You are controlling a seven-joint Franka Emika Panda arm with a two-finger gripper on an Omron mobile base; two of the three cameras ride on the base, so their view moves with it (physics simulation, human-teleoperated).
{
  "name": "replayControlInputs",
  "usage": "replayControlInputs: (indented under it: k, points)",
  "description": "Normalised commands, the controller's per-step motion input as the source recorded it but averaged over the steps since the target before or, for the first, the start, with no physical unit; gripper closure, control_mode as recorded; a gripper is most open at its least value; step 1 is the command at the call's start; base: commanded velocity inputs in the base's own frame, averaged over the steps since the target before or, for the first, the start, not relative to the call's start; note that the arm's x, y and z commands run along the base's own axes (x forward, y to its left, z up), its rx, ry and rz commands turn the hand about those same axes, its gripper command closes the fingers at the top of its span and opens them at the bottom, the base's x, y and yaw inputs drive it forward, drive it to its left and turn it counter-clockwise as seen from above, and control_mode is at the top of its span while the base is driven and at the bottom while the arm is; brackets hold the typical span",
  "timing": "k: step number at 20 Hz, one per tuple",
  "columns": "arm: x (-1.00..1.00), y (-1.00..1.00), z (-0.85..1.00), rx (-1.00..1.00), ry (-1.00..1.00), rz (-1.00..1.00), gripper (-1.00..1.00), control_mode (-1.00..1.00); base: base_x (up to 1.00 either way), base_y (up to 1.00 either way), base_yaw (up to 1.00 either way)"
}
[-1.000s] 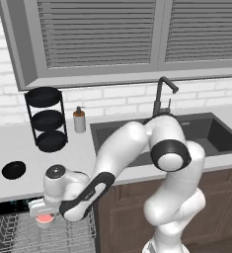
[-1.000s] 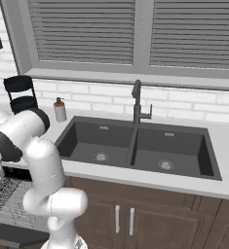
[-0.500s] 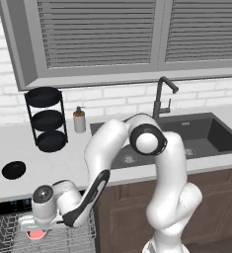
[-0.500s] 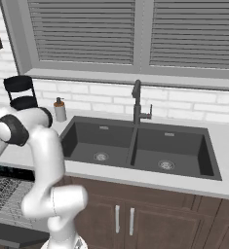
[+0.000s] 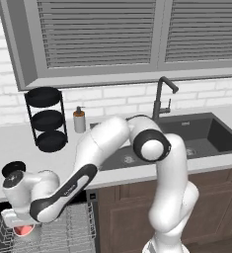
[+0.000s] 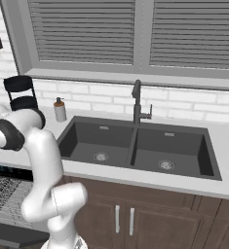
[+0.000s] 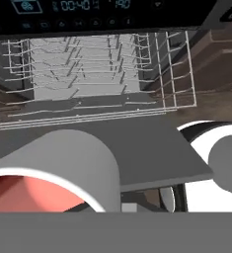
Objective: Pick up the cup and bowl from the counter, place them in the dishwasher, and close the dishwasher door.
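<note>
While the arm (image 5: 112, 148) bends low to the left, the bench (image 6: 228, 141) runs long under the window, carrying a dark double sink (image 6: 135, 148). Both sink basins hold nothing but their drains. A faucet (image 6: 137, 99) stands behind the divider.

Dishwasher (image 7: 88, 12) sits below the bench at left, its black control strip lit with blue-green marks. Its door (image 7: 152, 153) lies folded down flat and open. Wire rack (image 7: 83, 74) is pulled out over the door; its tines look bare in the hand view. The rack also shows in the left base view (image 5: 68, 230), low under the hand.

Three-tier stand (image 5: 46, 118) is on the bench by the wall, black trays stacked, nothing seen in them. Soap bottle (image 5: 78, 120) stands just beside it.

Cup (image 7: 53, 168) is at the jaws, white wall, red-coral inside, tilted toward the camera, above the rack. In the left base view it shows as a red patch (image 5: 22, 230) under the hand. Jaws are pressed narrow, pinching the cup; the fingertips themselves are hidden.

Bowl (image 5: 13, 169) is on the bench near the front edge, left of the stand and well apart from the sink, partly hidden by the wrist.
</note>
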Motion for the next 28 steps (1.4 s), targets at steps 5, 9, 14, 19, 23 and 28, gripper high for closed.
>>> replayControlInputs:
  k: [5,9,14,19,23,28]
  points:
    - [0.15,0.27,-0.24,-0.16,0.0,-0.02,1.0,-1.0,0.0,0.0,0.0]
    - [0.0,0.31,-0.33,-0.12,-0.07,0.0,1.0,-1.0,0.0,0.0,0.0]
    - [0.14,0.23,-0.07,-0.15,-0.02,0.0,1.0,-1.0,0.0,0.0,0.0]
    - [0.23,0.27,-0.24,-0.12,0.0,0.0,1.0,-1.0,0.0,0.0,0.0]
    - [0.16,0.15,-0.55,-0.05,-0.02,0.0,1.0,-1.0,0.0,0.0,0.0]
    - [0.27,0.03,-0.67,-0.02,-0.05,0.0,1.0,-1.0,0.0,0.0,0.0]
